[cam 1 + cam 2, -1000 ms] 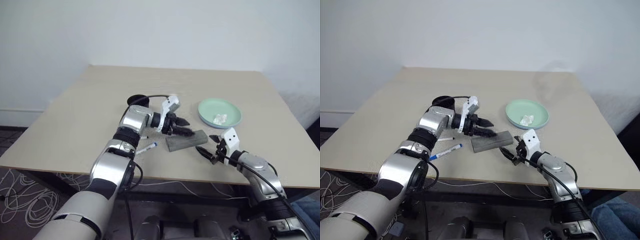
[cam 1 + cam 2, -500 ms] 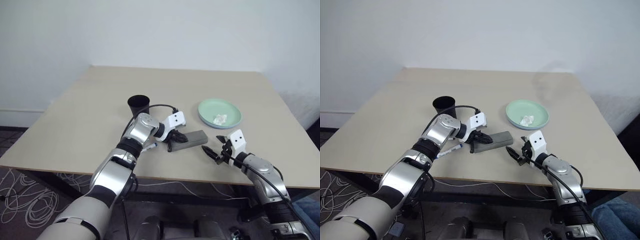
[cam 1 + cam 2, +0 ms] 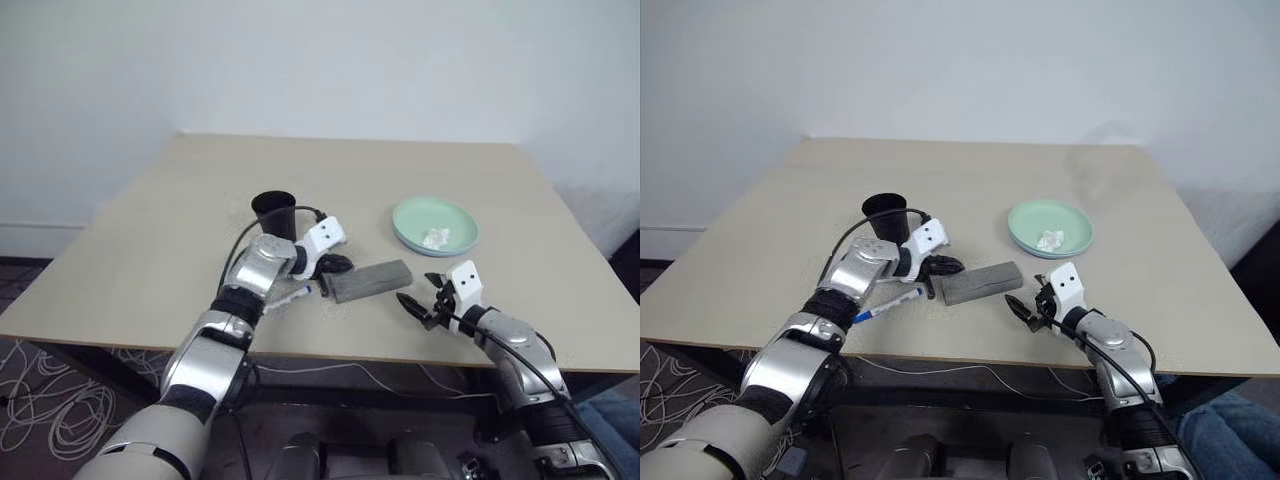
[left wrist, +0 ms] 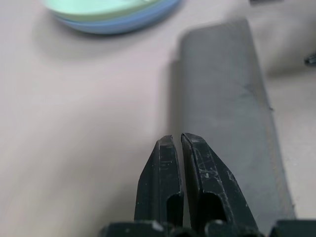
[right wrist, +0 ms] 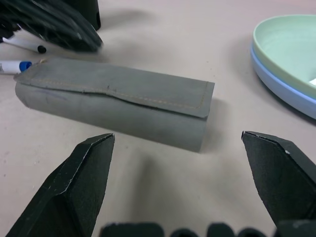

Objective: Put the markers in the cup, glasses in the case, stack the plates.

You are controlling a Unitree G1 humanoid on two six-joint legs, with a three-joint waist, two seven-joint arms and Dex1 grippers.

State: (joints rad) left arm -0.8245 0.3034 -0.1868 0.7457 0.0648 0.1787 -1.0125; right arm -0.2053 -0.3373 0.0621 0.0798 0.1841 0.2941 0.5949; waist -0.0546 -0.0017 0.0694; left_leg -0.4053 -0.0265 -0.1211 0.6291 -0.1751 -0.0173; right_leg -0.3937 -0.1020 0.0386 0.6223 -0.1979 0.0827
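The grey case [image 3: 372, 282] lies closed on the table's near middle. My left gripper [image 3: 335, 265] is shut and empty, its fingertips [image 4: 177, 143] at the case's [image 4: 227, 108] left end. The black cup [image 3: 274, 212] stands upright just behind that arm. A blue-capped marker [image 3: 295, 293] lies by the case's left end, and a dark-capped marker [image 5: 24, 45] lies near it. The mint plate sits stacked on the blue plate [image 3: 435, 225] at the right. My right gripper [image 3: 420, 305] hangs open, facing the case [image 5: 118, 101] from the near right. The glasses are out of view.
A small white crumpled scrap [image 3: 436, 238] lies on the mint plate. The table's front edge [image 3: 400, 358] runs just below my right gripper. A black cable loops over the left arm near the cup.
My left gripper has shut and dropped down and leftward from above the case to its left end, uncovering the cup. The right gripper stays open in place.
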